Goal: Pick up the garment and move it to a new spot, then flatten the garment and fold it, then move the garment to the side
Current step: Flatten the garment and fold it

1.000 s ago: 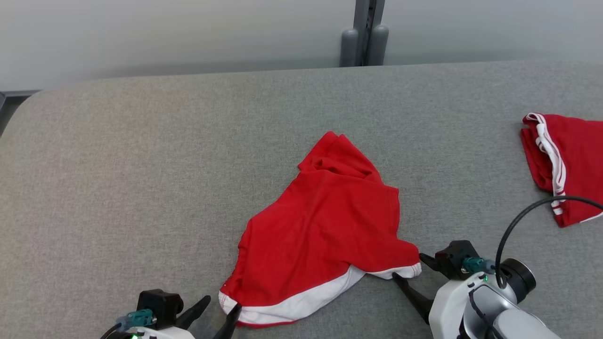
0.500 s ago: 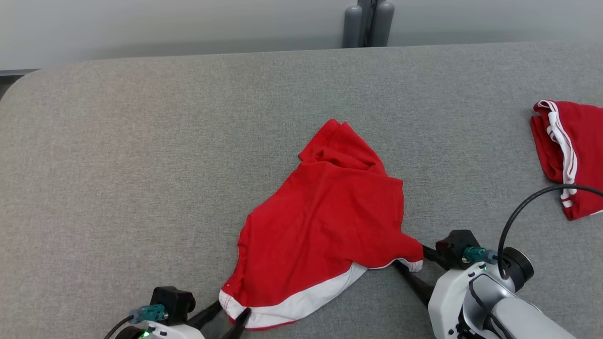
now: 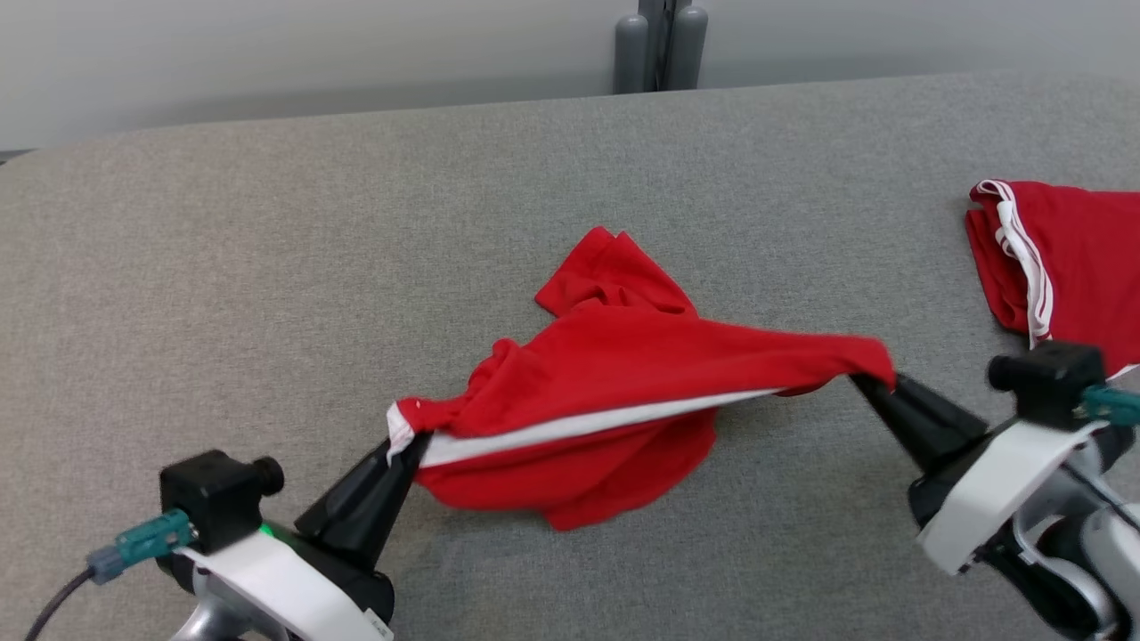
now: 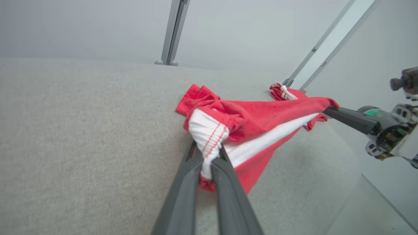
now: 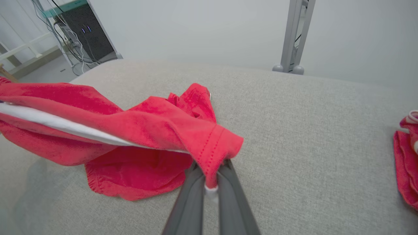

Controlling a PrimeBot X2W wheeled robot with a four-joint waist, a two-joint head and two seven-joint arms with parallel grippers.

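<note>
You hold the red garment (image 3: pixel 641 356) stretched over the middle of the near side of the table (image 3: pixel 267 267). Its lowest fold sags and looks to be just brushing the cloth top. The left gripper (image 3: pixel 411 441) is pinched tight on the left end of the white waistband (image 3: pixel 570 425), and the right gripper (image 3: pixel 868 381) is pinched tight on the red hem corner at the right end. Gripping two opposite ends likely keeps the fabric taut, so it lifts as one span rather than a bunch and is ready to carry to a new spot.

Counts:
- One garment is held.
- Two grippers are both clamped on it.
- One second red garment (image 3: pixel 1060 258) with white stripes lies at the far right, well apart.
- Two grey posts (image 3: pixel 650 53) stand at the far edge.
</note>
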